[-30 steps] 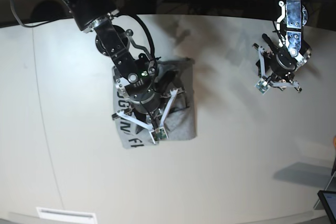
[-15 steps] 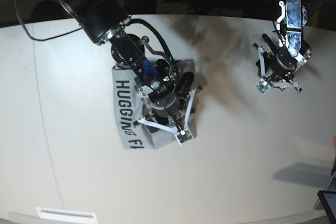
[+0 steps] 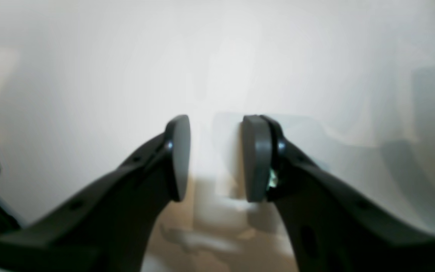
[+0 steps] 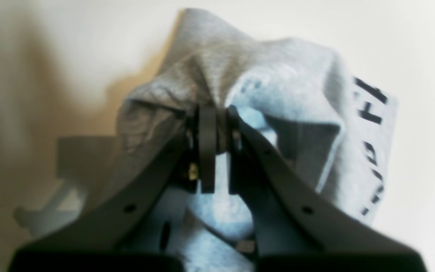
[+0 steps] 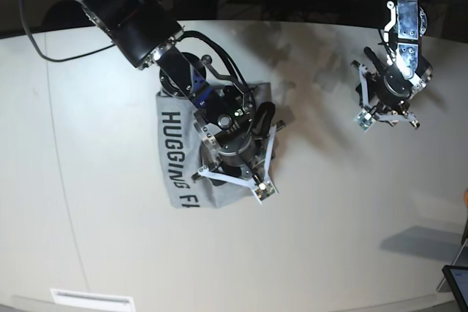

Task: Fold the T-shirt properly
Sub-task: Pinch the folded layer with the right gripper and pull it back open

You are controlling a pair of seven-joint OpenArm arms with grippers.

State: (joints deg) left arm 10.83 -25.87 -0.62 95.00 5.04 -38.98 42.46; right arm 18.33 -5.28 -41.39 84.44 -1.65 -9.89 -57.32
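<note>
The grey T-shirt lies folded into a compact block left of the table's middle, with black "HUGGING F" lettering along its left side. My right gripper hovers over the shirt's right half. In the right wrist view the right gripper is shut on a bunched-up ridge of the T-shirt, and the cloth drapes down around the fingers. My left gripper hangs over bare table at the far right, well away from the shirt. In the left wrist view the left gripper stands open with nothing between its pads.
The white table curves away at the back, with dark cables and equipment behind it. A tablet corner and a small orange object sit at the right edge. A white label lies at the front left.
My right arm has swung to the right across the shirt with grey cloth pinched in its gripper, uncovering the lettering on the left. The left arm has not moved.
</note>
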